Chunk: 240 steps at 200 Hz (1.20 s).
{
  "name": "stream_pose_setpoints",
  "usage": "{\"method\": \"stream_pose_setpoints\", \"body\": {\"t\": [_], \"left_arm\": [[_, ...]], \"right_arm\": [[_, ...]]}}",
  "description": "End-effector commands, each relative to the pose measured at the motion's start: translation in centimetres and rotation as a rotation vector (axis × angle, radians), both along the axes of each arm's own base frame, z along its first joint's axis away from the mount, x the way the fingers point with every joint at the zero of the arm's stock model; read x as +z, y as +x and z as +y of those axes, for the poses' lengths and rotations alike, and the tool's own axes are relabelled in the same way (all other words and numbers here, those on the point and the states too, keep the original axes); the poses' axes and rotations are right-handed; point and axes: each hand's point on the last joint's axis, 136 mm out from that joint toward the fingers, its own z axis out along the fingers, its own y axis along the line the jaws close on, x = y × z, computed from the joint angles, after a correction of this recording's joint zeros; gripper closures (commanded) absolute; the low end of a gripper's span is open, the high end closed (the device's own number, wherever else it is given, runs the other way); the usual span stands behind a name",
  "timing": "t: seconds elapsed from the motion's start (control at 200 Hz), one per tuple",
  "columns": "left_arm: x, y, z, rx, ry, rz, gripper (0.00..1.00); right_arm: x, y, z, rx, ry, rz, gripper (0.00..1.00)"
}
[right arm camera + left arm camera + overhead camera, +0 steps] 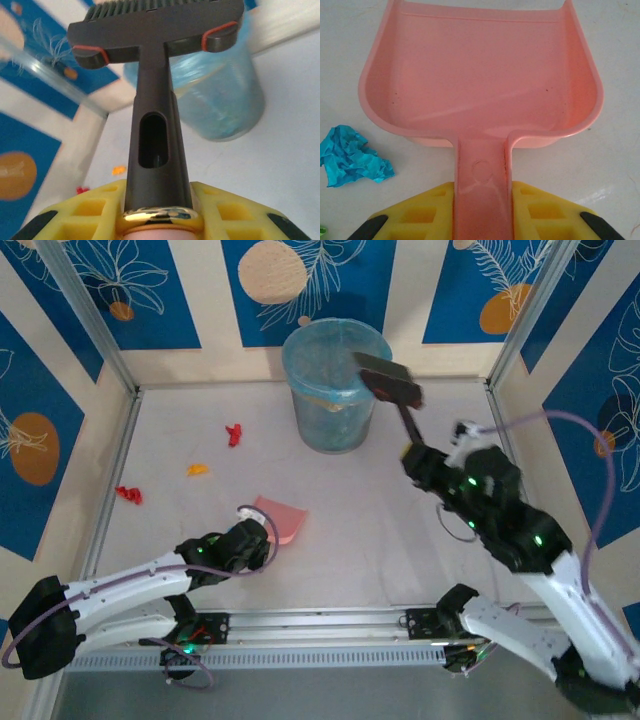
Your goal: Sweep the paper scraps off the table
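Paper scraps point(234, 434) are lying scattered on the table point(400, 540), all to the left of the left gripper point(266, 537) or ahead of it. A red wad point(128, 494) is sitting well out to its left. An orange wad point(197, 469) is lying ahead and to the left, and the other red one is resting farther ahead, near the translucent blue bin point(335, 385). In the left wrist view, a crumpled blue wad point(352, 162) is sitting on the table just left of the left gripper point(482, 212), beside the rear corner of the pink dustpan point(480, 90).

The left gripper is pinching the dustpan's handle between its yellow fingers point(420, 215). The dustpan point(283, 518) is lying flat on the table, with its mouth pointing away from the gripper.

The right gripper point(425, 455) is clamping the handle of a dark brush point(392, 385) and holding it up off the table. The brush head is reaching out ahead of the gripper to the right rim of the bin. In the right wrist view, the brush point(155, 125) is rising straight out from between the right gripper's point(157, 217) yellow fingers point(235, 220). The bin point(225, 100) is showing blurred beyond it, ahead and to the right. The orange wad point(118, 170) and a red wad point(81, 189) are lying far off to that gripper's left.
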Motion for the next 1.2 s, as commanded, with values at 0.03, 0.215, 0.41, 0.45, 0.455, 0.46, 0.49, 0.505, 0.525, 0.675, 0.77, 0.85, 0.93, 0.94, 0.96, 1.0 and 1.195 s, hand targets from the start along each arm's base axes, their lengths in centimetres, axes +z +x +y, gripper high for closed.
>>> {"method": "stream_pose_setpoints", "body": {"t": [0.03,0.215,0.41,0.45,0.455,0.46,0.49,0.505,0.525,0.675,0.77,0.85,0.93,0.94,0.96,1.0,1.195], "left_arm": [[-0.2,0.2,0.5,0.03,0.018,-0.013,1.0],[-0.2,0.4,1.2,0.061,0.037,-0.022,1.0],[-0.3,0.5,1.6,0.085,0.048,-0.022,1.0],[-0.3,0.5,1.7,0.089,0.05,-0.02,1.0],[-0.3,0.5,1.7,0.091,0.05,-0.021,1.0],[-0.3,0.5,1.8,0.092,0.05,-0.021,1.0],[-0.3,0.5,1.8,0.093,0.05,-0.021,1.0],[-0.4,0.5,1.9,0.097,0.053,-0.019,1.0],[-0.4,0.5,1.9,0.098,0.053,-0.019,1.0],[-0.4,0.7,2.4,0.121,0.055,-0.02,1.0],[-0.4,0.7,2.5,0.127,0.05,-0.018,1.0],[-0.6,0.7,2.6,0.129,0.046,-0.012,1.0],[-0.6,0.7,2.6,0.13,0.041,-0.009,1.0],[-0.6,0.8,2.6,0.13,0.041,-0.01,1.0],[-0.5,0.8,2.6,0.129,0.037,-0.009,1.0],[-0.5,0.8,2.6,0.131,0.034,-0.009,1.0],[-0.6,0.8,2.8,0.141,0.023,-0.005,1.0]], "right_arm": [[3.1,1.5,9.6,0.185,-0.192,-0.138,1.0],[0.0,5.8,19.9,0.304,-0.225,-0.04,1.0],[-6.9,10.3,26.8,0.343,-0.328,0.108,1.0],[-8.3,11.0,27.7,0.354,-0.332,0.135,1.0],[-8.5,11.0,27.9,0.357,-0.335,0.14,1.0],[-8.6,11.1,28.0,0.358,-0.334,0.142,1.0],[-9.6,11.5,28.6,0.362,-0.341,0.159,1.0],[-10.0,11.8,28.8,0.361,-0.345,0.164,1.0],[-10.8,12.1,29.0,0.359,-0.353,0.175,1.0],[-14.6,13.8,30.5,0.371,-0.389,0.219,1.0],[-16.3,14.8,31.5,0.381,-0.399,0.219,1.0],[-17.7,16.1,32.0,0.387,-0.417,0.22,1.0],[-19.0,17.3,32.4,0.396,-0.431,0.224,1.0],[-19.1,17.4,32.5,0.398,-0.431,0.222,1.0],[-19.4,17.8,32.5,0.399,-0.433,0.222,1.0],[-20.1,18.3,32.7,0.402,-0.437,0.222,1.0],[-22.7,20.1,33.8,0.449,-0.44,0.215,1.0]]}}
